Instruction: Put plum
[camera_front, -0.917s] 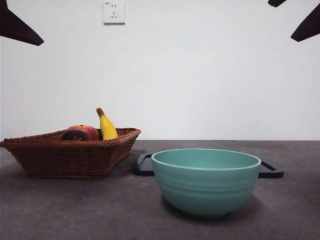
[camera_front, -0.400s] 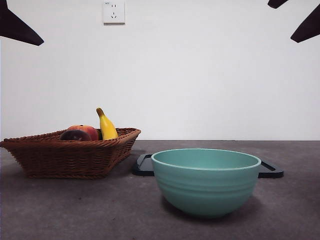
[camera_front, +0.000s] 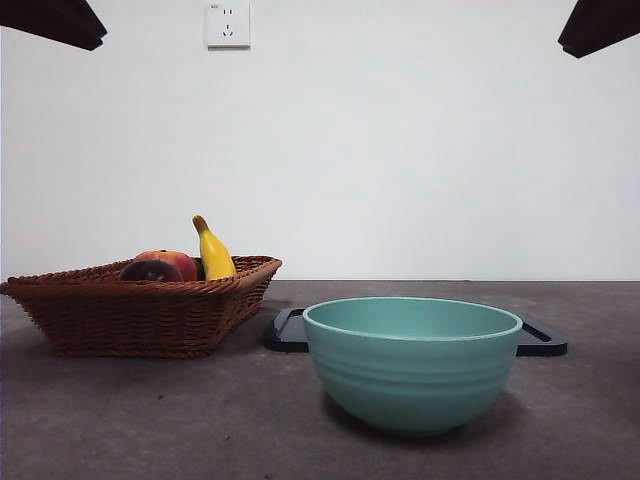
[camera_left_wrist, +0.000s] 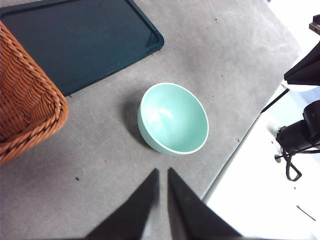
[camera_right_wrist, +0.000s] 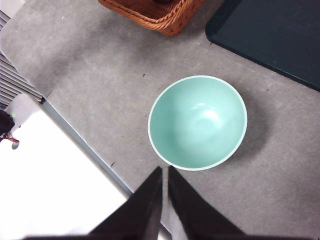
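The round, dark maroon plum (camera_front: 150, 271) is sitting in the brown woven wicker basket (camera_front: 140, 315), touching a red-orange round fruit (camera_front: 172, 262), with a yellow banana (camera_front: 213, 252) poking up just beside them. Both arms are hanging high over the grey table (camera_front: 150, 420): left gripper (camera_left_wrist: 163, 172) and right gripper (camera_right_wrist: 164, 170) are each pinched nearly closed, holding nothing, above the empty mint-green ceramic bowl (camera_front: 412, 360). A dark flat tray (camera_left_wrist: 80, 42) is lying behind the bowl.

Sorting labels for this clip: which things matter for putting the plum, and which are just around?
Job:
- round dark maroon plum in the brown wicker basket

Just around:
- yellow banana
- red-orange round fruit
- mint-green ceramic bowl, empty
- flat dark tray
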